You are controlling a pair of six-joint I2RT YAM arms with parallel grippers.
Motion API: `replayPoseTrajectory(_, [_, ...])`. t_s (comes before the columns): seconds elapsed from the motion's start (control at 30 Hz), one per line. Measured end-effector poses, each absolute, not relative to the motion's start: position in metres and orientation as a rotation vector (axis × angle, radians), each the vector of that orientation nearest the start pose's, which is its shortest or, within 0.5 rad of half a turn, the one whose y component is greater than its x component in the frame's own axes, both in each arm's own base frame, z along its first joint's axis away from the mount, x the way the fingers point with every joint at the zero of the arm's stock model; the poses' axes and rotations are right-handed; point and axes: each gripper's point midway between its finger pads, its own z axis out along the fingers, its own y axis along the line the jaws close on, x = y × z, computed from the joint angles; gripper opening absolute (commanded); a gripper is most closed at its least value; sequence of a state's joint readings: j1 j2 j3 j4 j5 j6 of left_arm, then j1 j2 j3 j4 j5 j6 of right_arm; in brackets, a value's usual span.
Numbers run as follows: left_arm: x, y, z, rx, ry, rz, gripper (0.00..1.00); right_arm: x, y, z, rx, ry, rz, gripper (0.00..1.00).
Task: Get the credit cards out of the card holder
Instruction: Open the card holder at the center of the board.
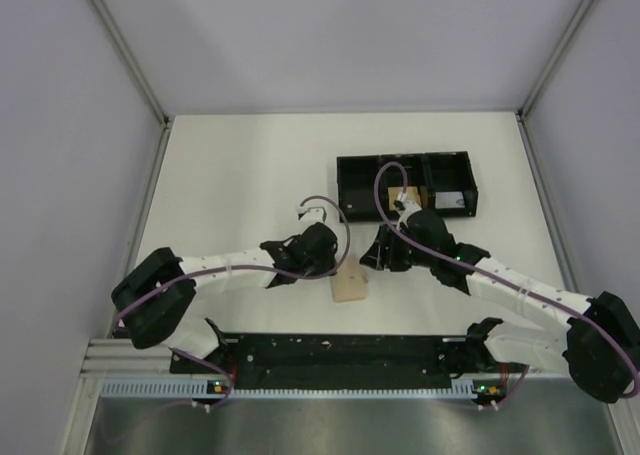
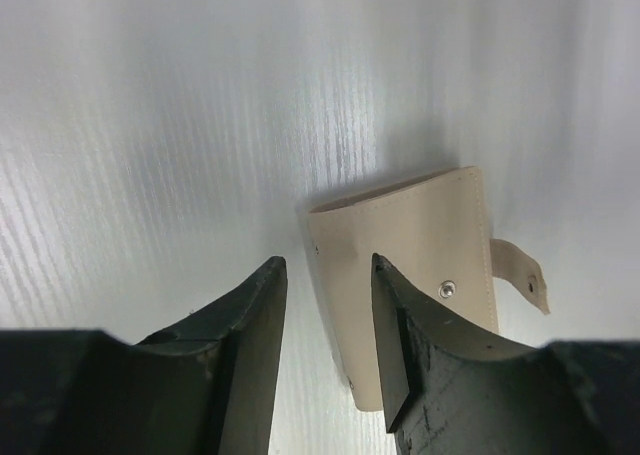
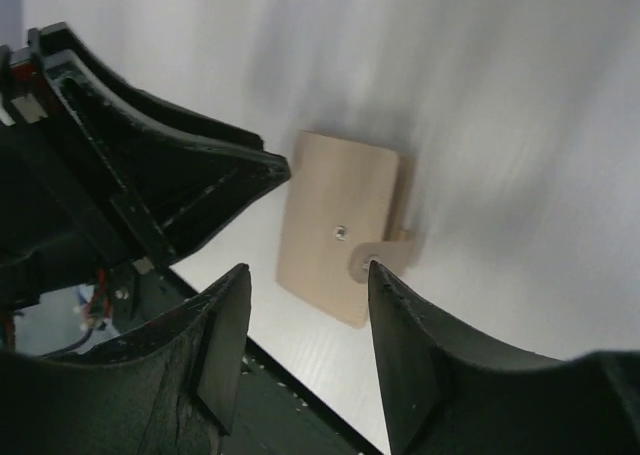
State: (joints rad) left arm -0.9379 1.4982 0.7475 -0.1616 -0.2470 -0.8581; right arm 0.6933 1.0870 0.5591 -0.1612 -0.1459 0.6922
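Observation:
The card holder (image 1: 351, 283) lies folded shut on the white table, tan side up, just in front of the two wrists. In the left wrist view the card holder (image 2: 410, 243) has its snap strap (image 2: 522, 272) sticking out to the right. My left gripper (image 2: 327, 265) hangs open over the holder's left edge, gripping nothing. My right gripper (image 3: 308, 270) is also open and empty, above the card holder (image 3: 335, 225), with one fingertip near the strap. The credit cards are hidden.
A black three-compartment tray (image 1: 352, 165) stands behind the grippers; a tan block (image 1: 412, 196) sits in its middle part and something pale (image 1: 450, 201) in its right part. The left arm (image 3: 140, 185) fills the right wrist view's upper left. A black rail (image 1: 340, 350) lines the near edge.

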Motion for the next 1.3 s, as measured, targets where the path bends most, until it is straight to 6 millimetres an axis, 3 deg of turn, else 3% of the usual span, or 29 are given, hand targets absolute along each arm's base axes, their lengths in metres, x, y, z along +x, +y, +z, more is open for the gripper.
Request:
replayPoseTrajectory(0.13, [0.220, -0.276, 0.060, -0.009, 2.460, -0.513, 0.45, 0.200, 0.263, 0.112, -0.137, 2.355, 1.038, 0.47])
replayPoseTrajectory(0.3, [0.218, -0.274, 0.089, -0.040, 2.389, -0.601, 0.45, 0.191, 0.288, 0.103, -0.213, 2.407, 1.102, 0.46])
replayPoseTrajectory(0.47, [0.208, -0.260, 0.091, -0.071, 2.370, -0.629, 0.46, 0.189, 0.301, 0.089, -0.246, 2.469, 1.089, 0.46])
replayPoseTrajectory(0.67, [0.201, -0.253, 0.085, -0.072, 2.389, -0.623, 0.47, 0.194, 0.287, 0.067, -0.209, 2.538, 0.936, 0.46])
replayPoseTrajectory(0.9, [0.196, -0.275, 0.090, -0.031, 2.391, -0.760, 0.45, 0.199, 0.265, 0.052, -0.153, 2.567, 0.818, 0.44])
replayPoseTrajectory(1.1, [0.190, -0.287, 0.072, 0.007, 2.452, -0.788, 0.42, 0.193, 0.245, 0.031, -0.107, 2.617, 0.766, 0.40])
replayPoseTrajectory(1.3, [0.187, -0.289, 0.053, 0.017, 2.511, -0.766, 0.41, 0.189, 0.250, 0.030, -0.114, 2.606, 0.855, 0.40])
